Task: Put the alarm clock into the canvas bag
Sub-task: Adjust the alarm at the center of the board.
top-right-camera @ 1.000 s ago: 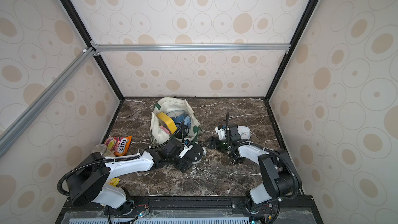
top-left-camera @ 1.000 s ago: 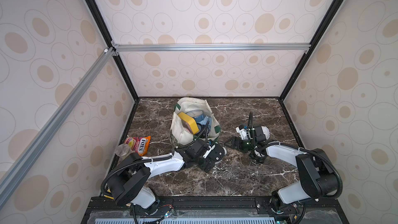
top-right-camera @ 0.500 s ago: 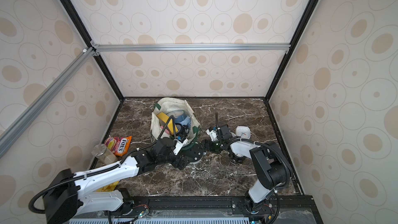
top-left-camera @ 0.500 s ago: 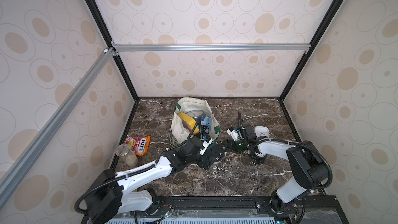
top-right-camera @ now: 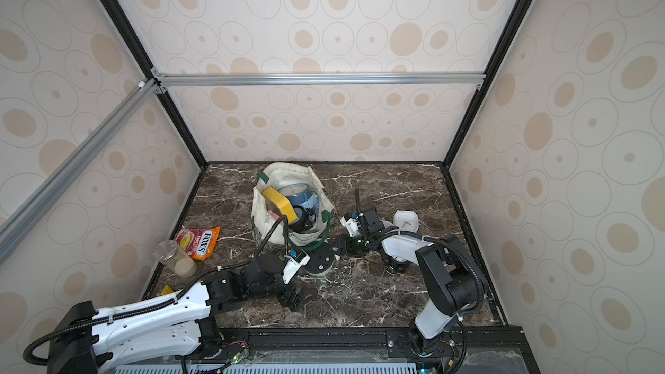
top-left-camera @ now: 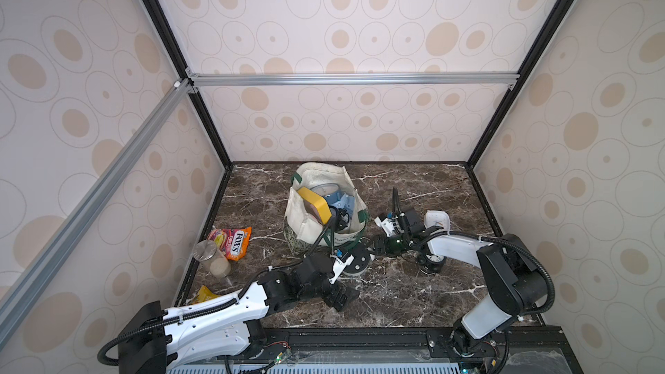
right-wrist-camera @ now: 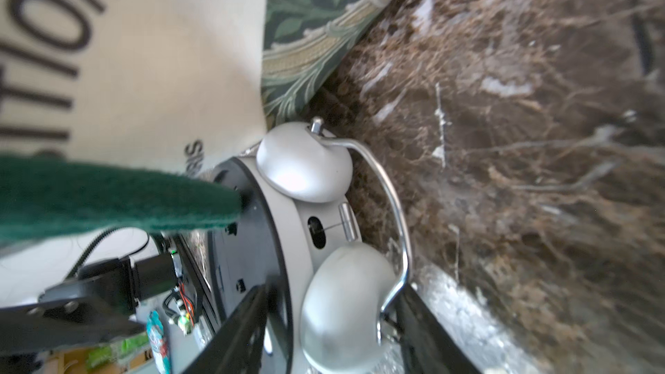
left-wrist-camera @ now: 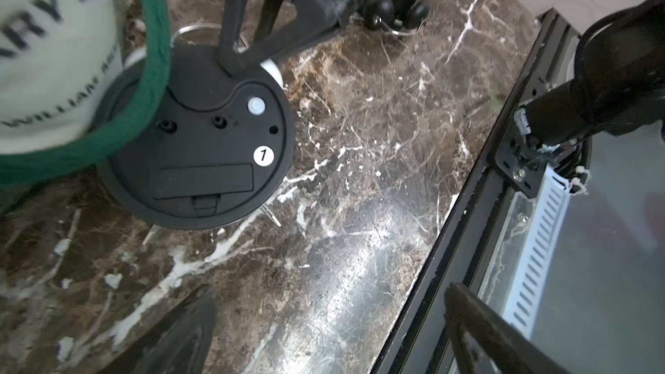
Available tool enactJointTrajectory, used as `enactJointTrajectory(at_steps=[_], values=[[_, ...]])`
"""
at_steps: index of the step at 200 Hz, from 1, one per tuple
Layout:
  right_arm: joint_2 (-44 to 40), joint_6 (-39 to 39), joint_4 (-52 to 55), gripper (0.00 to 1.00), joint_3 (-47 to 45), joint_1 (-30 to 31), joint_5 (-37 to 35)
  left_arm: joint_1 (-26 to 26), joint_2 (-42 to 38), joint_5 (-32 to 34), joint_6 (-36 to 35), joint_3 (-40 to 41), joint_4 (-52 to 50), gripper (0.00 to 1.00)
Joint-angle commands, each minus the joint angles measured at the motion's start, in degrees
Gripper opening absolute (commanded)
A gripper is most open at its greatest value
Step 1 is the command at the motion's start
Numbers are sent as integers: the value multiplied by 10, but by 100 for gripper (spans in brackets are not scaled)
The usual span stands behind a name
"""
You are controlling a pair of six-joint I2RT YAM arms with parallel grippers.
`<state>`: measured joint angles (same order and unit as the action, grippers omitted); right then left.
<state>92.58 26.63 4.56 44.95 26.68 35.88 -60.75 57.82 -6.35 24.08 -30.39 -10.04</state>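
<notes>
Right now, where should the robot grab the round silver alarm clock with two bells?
The clock lies face down with the off-white canvas bag's green strap over one edge, so I'd pinch its bare bell-end rim from the right gripper's side.

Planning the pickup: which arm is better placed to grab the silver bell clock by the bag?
Right. The right gripper straddles the clock beside the bag, a finger on each side. The left gripper hangs open, clear of it.

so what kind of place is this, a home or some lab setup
Probably a robot test booth, not a home: patterned wall panels in an aluminium frame, a marble-look tabletop, and a left arm and right arm mounted on a front rail, with a canvas bag as a prop.
</notes>
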Motion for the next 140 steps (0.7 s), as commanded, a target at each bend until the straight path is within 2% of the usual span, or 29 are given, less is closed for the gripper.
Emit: enactJointTrajectory(at_steps=[1,23,83,123,140], values=[[-4,-38,97,52,-28,5,-51,-16,16,88,28,12,52,98],[-17,-45,119,49,-46,6,-35,-30,46,144,7,7,61,98],[-122,25,124,48,-134,5,-50,-50,119,134,-69,-5,77,98],[-174,69,89,47,-194,0,-59,-56,124,132,-118,-10,77,98],[-199,80,70,49,-206,-10,-59,-55,122,139,-152,-24,59,98]])
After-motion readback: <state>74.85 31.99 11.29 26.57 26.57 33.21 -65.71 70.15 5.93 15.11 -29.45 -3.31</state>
